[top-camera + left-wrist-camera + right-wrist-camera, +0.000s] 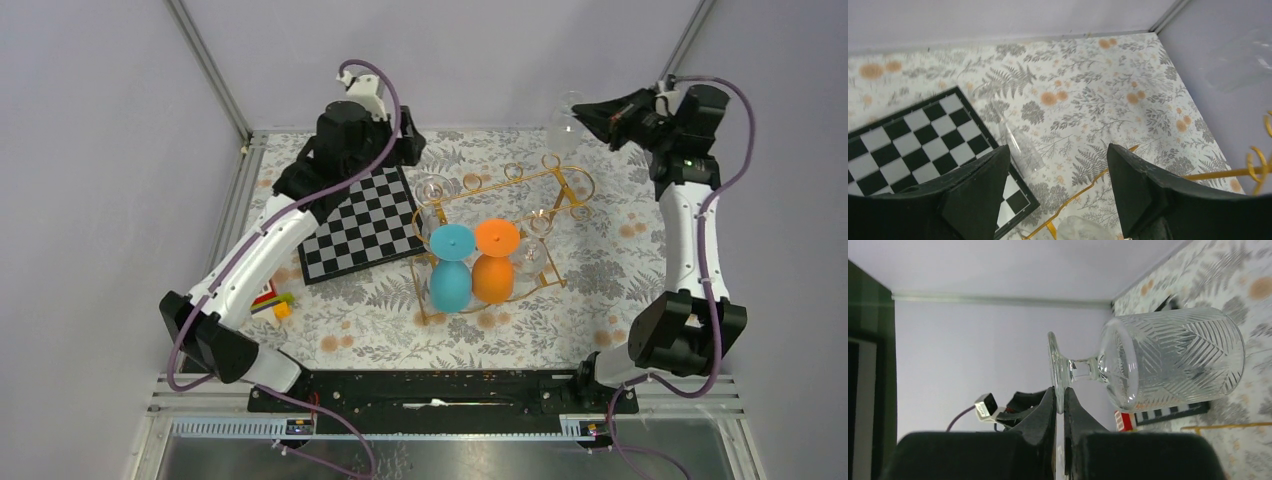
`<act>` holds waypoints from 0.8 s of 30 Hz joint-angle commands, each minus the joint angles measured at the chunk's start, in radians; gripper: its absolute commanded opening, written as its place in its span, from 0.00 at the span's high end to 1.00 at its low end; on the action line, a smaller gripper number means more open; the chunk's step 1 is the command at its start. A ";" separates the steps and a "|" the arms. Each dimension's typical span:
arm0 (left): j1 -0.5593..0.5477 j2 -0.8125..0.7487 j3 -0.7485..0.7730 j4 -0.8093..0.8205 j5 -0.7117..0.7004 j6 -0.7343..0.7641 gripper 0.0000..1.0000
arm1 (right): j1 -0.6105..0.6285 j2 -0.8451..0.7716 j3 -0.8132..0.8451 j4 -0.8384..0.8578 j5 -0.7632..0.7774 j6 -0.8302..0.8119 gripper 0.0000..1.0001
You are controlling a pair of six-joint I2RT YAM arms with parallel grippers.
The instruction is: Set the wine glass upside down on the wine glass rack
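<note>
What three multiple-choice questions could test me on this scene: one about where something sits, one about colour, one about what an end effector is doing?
1. Seen from above, the chessboard lies on which side of the wine glass rack?
A) left
B) right
C) underneath it

2. The two coloured glasses in the rack are:
A) red and green
B) blue and orange
C) both yellow

3. The right end effector is:
A) open and empty
B) shut on the foot of the clear wine glass
C) resting on the chessboard

Answers:
1 A: the board sits on the left arm's side of the rack.
2 B: the blue glass and orange glass sit side by side.
3 B: its fingers pinch the foot, and the bowl sticks out sideways.
</note>
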 commanded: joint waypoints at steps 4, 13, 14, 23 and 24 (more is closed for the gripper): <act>0.154 0.044 -0.055 0.024 0.203 -0.170 0.22 | -0.152 -0.021 -0.066 0.082 0.048 -0.083 1.00; 0.236 0.188 -0.056 0.033 0.357 -0.213 0.20 | -0.177 0.078 -0.419 0.454 0.008 0.054 1.00; 0.245 0.204 -0.053 0.035 0.377 -0.221 0.20 | -0.184 0.093 -0.456 0.497 0.008 0.067 1.00; 0.274 0.325 -0.048 0.068 0.440 -0.239 0.21 | -0.212 0.256 -0.660 0.933 0.007 0.222 1.00; 0.275 0.335 -0.048 0.074 0.443 -0.242 0.21 | -0.215 0.270 -0.671 0.955 0.008 0.226 1.00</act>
